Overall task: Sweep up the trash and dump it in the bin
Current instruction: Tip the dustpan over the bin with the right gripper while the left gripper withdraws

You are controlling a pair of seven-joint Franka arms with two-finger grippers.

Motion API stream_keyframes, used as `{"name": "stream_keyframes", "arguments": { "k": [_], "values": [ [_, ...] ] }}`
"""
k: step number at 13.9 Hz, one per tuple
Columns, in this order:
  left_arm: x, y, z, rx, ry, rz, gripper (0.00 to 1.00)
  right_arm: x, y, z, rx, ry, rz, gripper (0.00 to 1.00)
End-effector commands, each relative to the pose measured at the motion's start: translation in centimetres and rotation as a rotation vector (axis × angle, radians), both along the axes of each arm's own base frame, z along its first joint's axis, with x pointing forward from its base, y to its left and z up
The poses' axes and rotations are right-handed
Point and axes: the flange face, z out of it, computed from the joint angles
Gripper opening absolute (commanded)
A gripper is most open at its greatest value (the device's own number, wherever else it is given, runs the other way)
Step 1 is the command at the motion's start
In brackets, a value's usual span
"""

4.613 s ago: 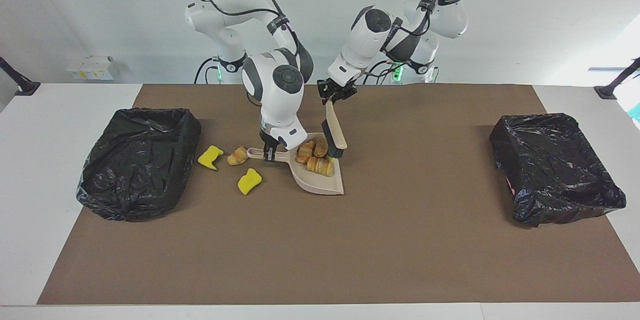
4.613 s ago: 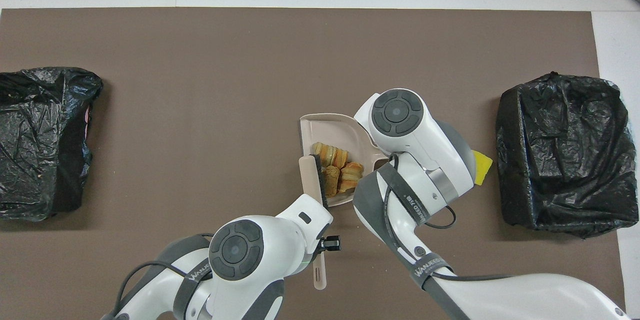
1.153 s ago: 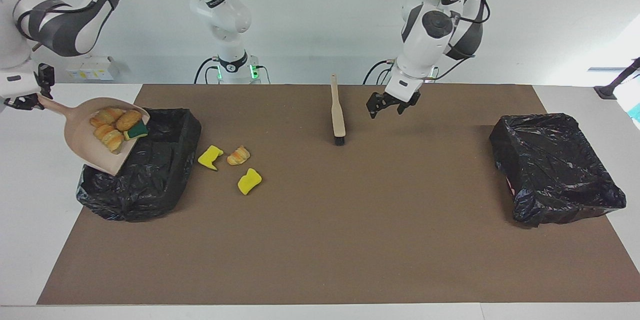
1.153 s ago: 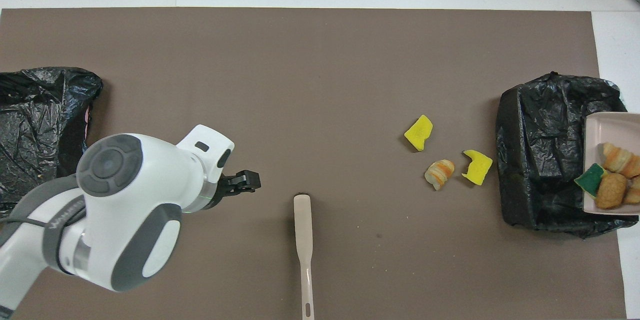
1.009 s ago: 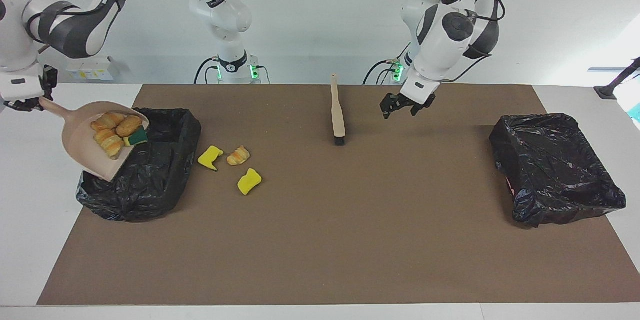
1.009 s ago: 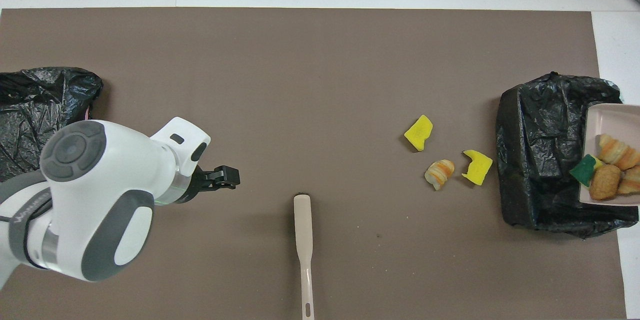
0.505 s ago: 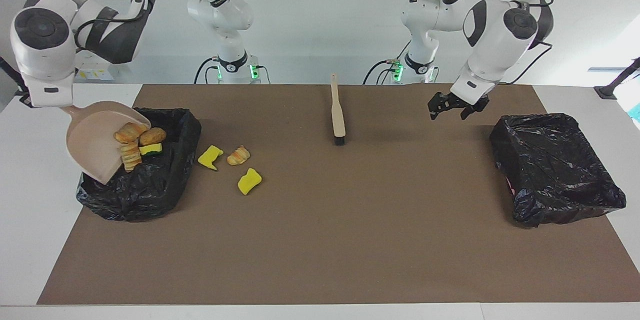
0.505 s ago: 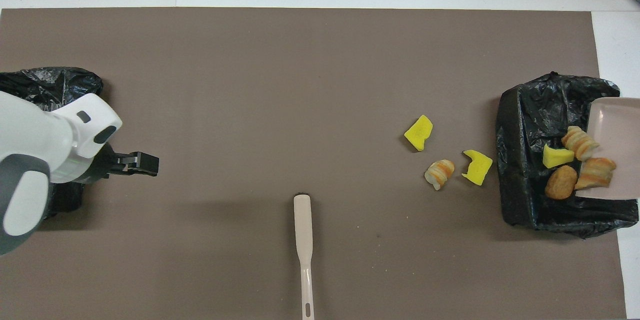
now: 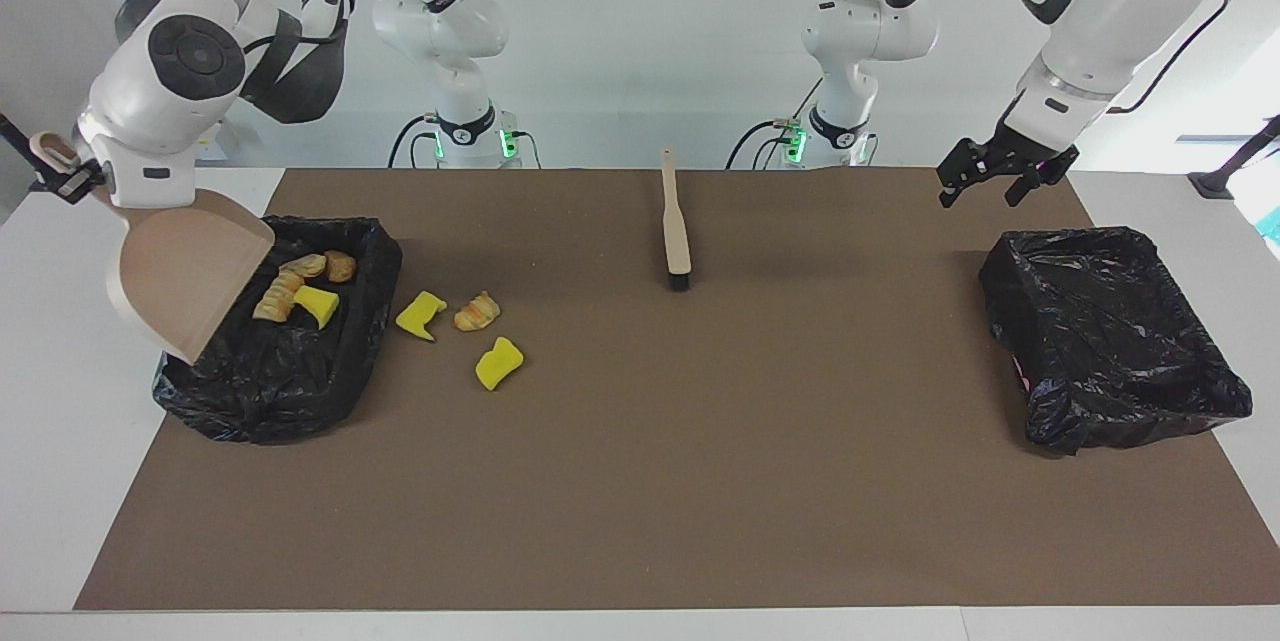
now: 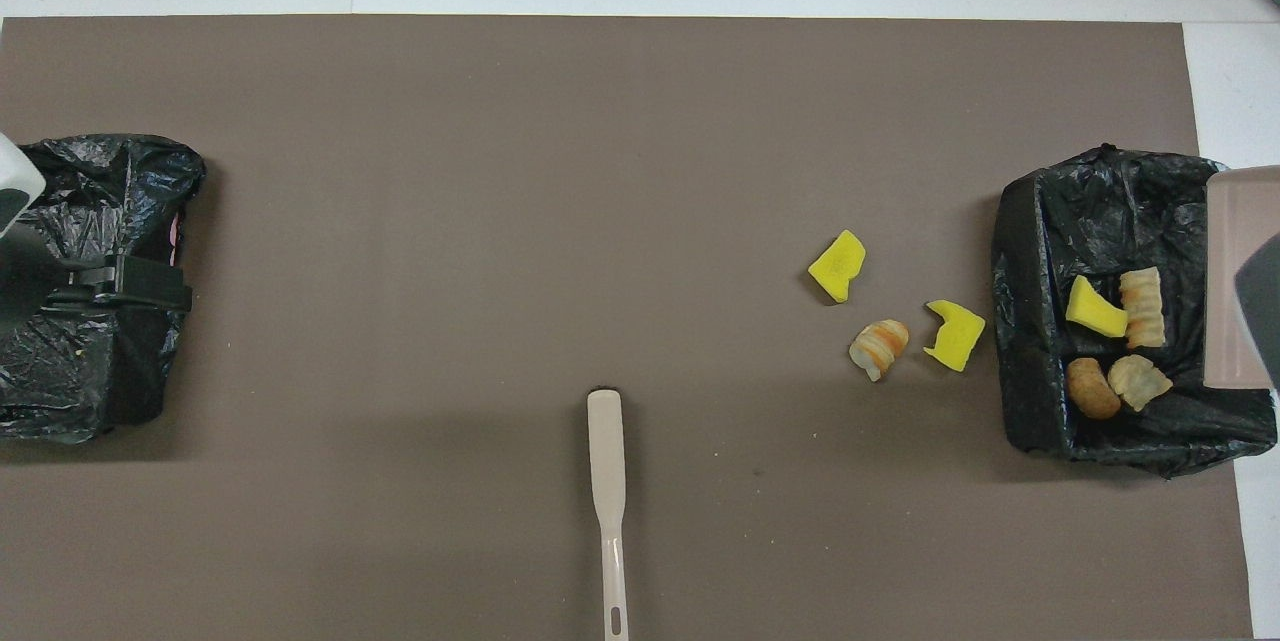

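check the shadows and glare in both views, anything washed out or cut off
Facing view: soft shadow on the brown mat beside the black-bagged bin under the left gripper; bright window glare at the frame edge near it. Overhead view: beige plastic dustpan cut off by the frame edge; lighting even.

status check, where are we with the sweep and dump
Right gripper shut on dustpan, tipped over bin. Left gripper open, empty, waiting. Load dumped; two sponge chunks and one roll piece left beside bin. Brush lies apart.
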Motion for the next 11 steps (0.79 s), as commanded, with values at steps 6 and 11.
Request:
{"name": "stream_keyframes", "arguments": {
  "k": [6,11],
  "values": [
    [-0.1,0.0,1.0,0.023,0.024,-0.022,1.00,-1.6,3.5,2.5,0.164,-0.013,0.062,0.00],
    [-0.3,0.7,1.1,0.038,0.031,-0.004,1.00,-2.7,1.1,0.7,0.486,-0.112,-0.079,0.00]
  ]
}}
